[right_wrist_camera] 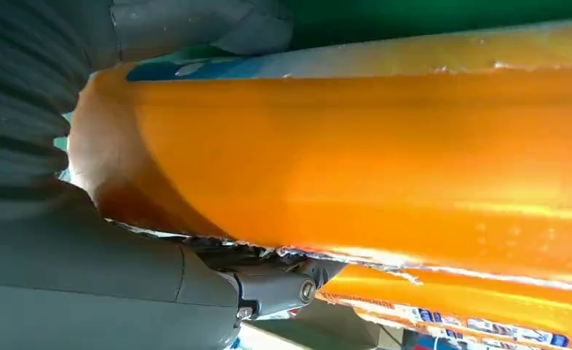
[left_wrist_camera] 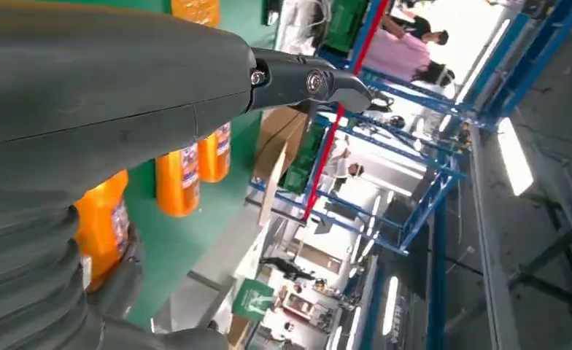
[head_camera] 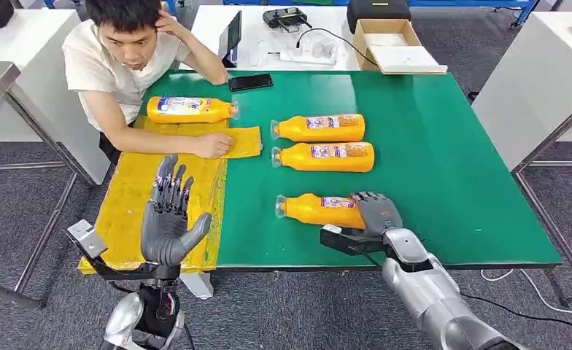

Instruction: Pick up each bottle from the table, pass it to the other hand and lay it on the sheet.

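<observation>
- Right robot hand point(head_camera: 375, 212) grips the nearest orange bottle point(head_camera: 319, 209) lying on the green desk point(head_camera: 443, 160)
- Left robot hand point(head_camera: 168, 219) raised, fingers spread, over the yellow sheet point(head_camera: 126, 204)

A rectangular table topped with a green mat point(head_camera: 443, 168) carries everything here. A crinkled yellow plastic sheet point(head_camera: 122, 211) covers the mat's left end, hanging a little over the near edge. On the far part of the sheet lies one orange plastic bottle with a blue-and-white label point(head_camera: 190, 109) — on its side. To the right of the sheet, on bare mat, three more orange bottles lie on their sides: two close together point(head_camera: 319, 127) point(head_camera: 325, 157), the third point(head_camera: 319, 209) nearer the front edge. A black phone point(head_camera: 250, 82) lies flat beyond the sheet's far right corner.
</observation>
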